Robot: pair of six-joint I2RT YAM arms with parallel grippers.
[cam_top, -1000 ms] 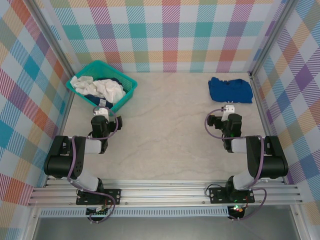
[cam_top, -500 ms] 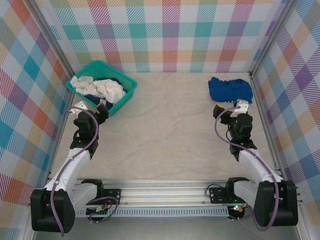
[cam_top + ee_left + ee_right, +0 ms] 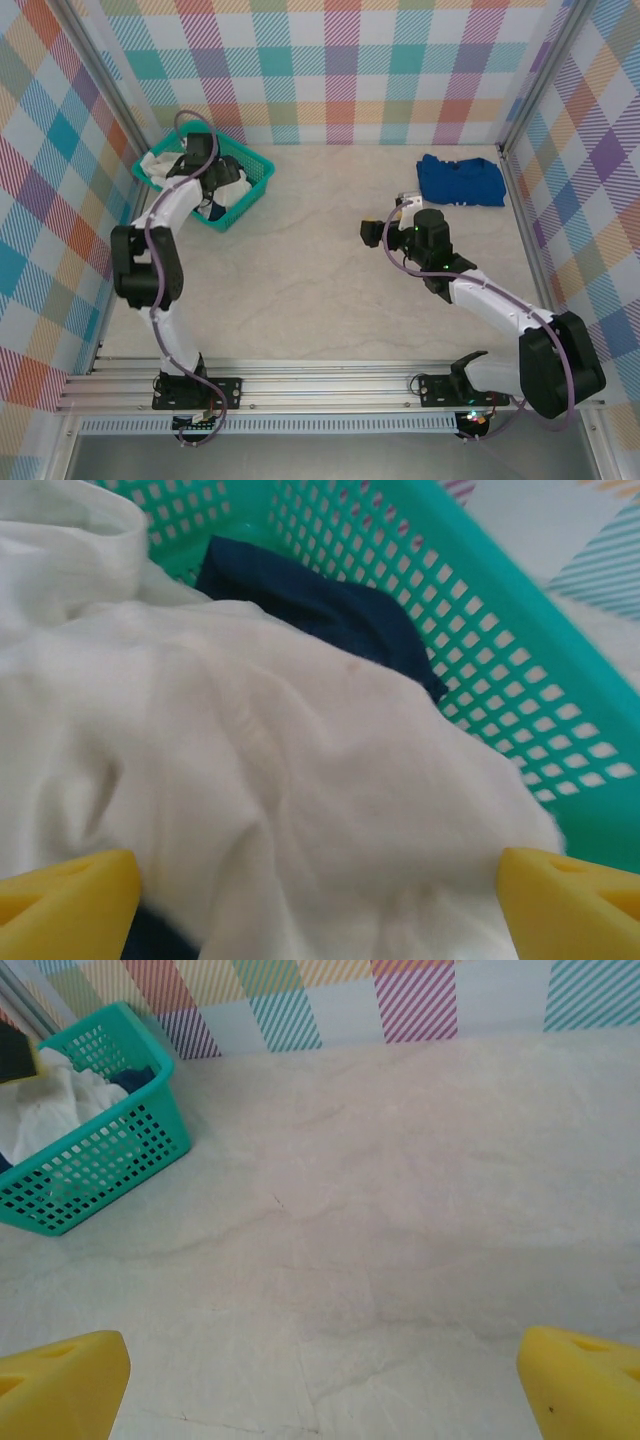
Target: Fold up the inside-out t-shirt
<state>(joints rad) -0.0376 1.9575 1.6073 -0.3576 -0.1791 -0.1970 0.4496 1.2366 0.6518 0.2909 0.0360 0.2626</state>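
Stone-look table [image 3: 320, 250]. Basket [image 3: 250, 195] at 10 o'clock holds inside-out t-shirt [image 3: 250, 780]: soft, limp, light; prob. pinch top fold. Left gripper [image 3: 320, 895] jaws spread over it; right gripper [image 3: 322, 1380] spread wide, empty.

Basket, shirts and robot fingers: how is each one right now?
white t-shirt: crumpled in the basket, not folded
navy garment: bunched, partly under the white t-shirt
basket: upright, holding both
blue shirt: folded, on the table
left fingers: open, over the white t-shirt
right fingers: open, over bare table, holding nothing
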